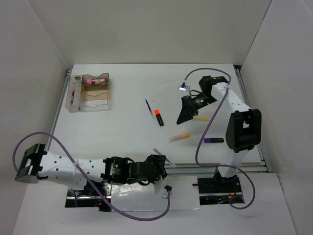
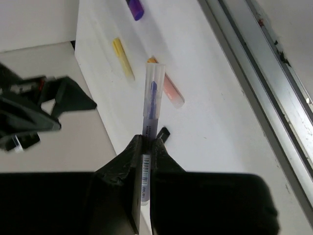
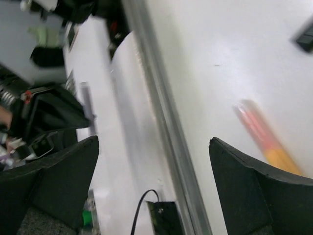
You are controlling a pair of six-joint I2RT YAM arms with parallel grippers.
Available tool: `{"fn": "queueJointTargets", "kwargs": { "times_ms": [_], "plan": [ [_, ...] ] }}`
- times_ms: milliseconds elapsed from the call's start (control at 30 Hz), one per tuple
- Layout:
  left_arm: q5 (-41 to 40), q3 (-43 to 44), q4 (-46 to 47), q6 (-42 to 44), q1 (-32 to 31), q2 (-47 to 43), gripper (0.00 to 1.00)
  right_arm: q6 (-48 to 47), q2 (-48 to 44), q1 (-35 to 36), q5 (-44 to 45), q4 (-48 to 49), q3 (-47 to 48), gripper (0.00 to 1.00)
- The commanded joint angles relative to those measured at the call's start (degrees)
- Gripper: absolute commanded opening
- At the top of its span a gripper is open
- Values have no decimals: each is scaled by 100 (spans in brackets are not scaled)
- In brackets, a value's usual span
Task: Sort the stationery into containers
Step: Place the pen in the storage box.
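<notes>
Organiser tray: a clear plastic rectangular tray with a brownish bottom (image 1: pixel 95 96) sits at the far left of the white table (image 1: pixel 127 132). Only the top view shows it.
Tray contents: a pink-capped tube (image 1: pixel 95 79) lies in the rear compartment. A thin red pen (image 1: pixel 72 94) lies in the narrow left compartment.
Dark pencil: a slim dark stick (image 1: pixel 148 107) lies loose mid-table, seen from the top only.
Highlighter: an orange-capped black highlighter (image 1: pixel 159 117) lies just right of the pencil.
Left claw: the left gripper (image 1: pixel 159 164) (image 2: pixel 145 143) is pinched tight on a clear-capped pen (image 2: pixel 152 98), at the near edge by the metal rail (image 1: pixel 195 168). Its wrist view shows the bluish barrel and a barcode label. From the top the pen is only a pale sliver.
Yellow-pink marker: it (image 1: pixel 179 137) (image 2: pixel 168 88) lies on the table beyond the held pen. It is blurred in the right wrist view (image 3: pixel 264 137).
Right claw: the right gripper (image 1: pixel 188 111) (image 3: pixel 152 144) has its jaws spread wide with nothing between them, which its own camera shows plainly. The top view shows it tipped down over the table.
Pale yellow stick: it (image 1: pixel 200 118) (image 2: pixel 123 58) lies just beside the right claw. Whether they touch, I cannot tell.
Purple marker: it (image 1: pixel 213 140) (image 2: pixel 135 7) lies near the right arm's base.
</notes>
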Motion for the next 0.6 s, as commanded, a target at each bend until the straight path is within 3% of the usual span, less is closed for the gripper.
{"fn": "queueJointTargets", "kwargs": {
  "times_ms": [0, 67, 200, 300, 333, 367, 400, 433, 567],
  "plan": [
    [-261, 439, -144, -985, 75, -255, 0, 114, -114, -730, 349, -648, 370, 100],
    [-165, 624, -319, -1766, 555, -247, 0, 211, -184, -1057, 560, -500, 345, 100],
    [194, 1851, -1294, -3078, 1751, 340, 0, 465, -526, -1752, 859, -200, 126, 100],
    [1062, 2747, -1805, -3878, 3340, 832, 0, 868, -859, -2156, 1070, 344, -234, 100],
    [1284, 3013, -1936, -4054, 4249, 1017, 0, 957, -948, -2270, 1123, 572, -322, 100],
    [1486, 3285, -2207, -4387, 4728, 1202, 0, 1019, -1018, -2315, 1176, 661, -471, 100],
    [1967, 3906, -2349, -4529, 5194, 1630, 0, 1063, -1167, -2341, 1228, 723, -525, 100],
    [2154, 4243, -2498, -4679, 6121, 1869, 0, 1133, -1238, -2385, 1246, 836, -569, 100],
    [3244, 6095, -3236, -5312, 8140, 3265, 0, 1283, -1441, -2368, 1299, 996, -806, 100]
  ]
}}
